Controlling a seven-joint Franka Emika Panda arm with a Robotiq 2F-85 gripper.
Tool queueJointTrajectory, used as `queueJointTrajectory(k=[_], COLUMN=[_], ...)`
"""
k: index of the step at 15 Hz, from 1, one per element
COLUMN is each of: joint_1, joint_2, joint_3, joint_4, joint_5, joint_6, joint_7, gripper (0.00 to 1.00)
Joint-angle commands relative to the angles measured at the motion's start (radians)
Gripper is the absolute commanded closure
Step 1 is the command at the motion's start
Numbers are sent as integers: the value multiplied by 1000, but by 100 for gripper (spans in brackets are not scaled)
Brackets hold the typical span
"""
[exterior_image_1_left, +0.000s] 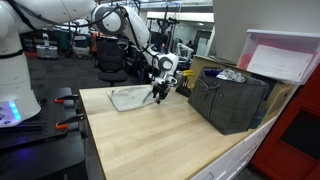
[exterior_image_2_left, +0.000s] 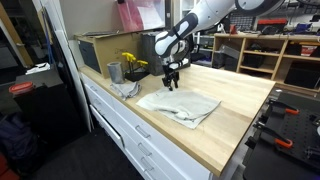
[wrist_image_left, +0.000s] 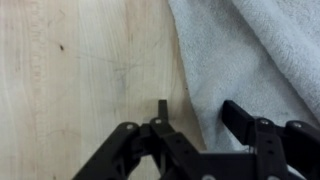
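Your hand (wrist_image_left: 200, 112) hangs low at the edge of the grey towel (wrist_image_left: 260, 50), jaws apart and gripping nothing. In the wrist view one fingertip (wrist_image_left: 163, 108) stands over the bare wood of the bench (wrist_image_left: 80, 70) and the other over the cloth, so the towel's edge runs between them. You seem to have straddled it that way to pinch the edge.

The towel (exterior_image_2_left: 180, 104) lies spread flat near the middle of the bench, its edge under the hand (exterior_image_2_left: 172, 82). A dark fabric bag (exterior_image_1_left: 228, 100) sits at the far end, well apart, and a metal cup (exterior_image_2_left: 114, 72) stands near it. No brand, label or writing is readable anywhere.
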Motion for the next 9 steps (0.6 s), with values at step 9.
queueJointTrajectory(k=[9], joint_1=[-25], joint_2=[-34], joint_3=[-53], joint_4=[-48], joint_5=[-18], joint_6=[2], joint_7=[19], gripper=[99])
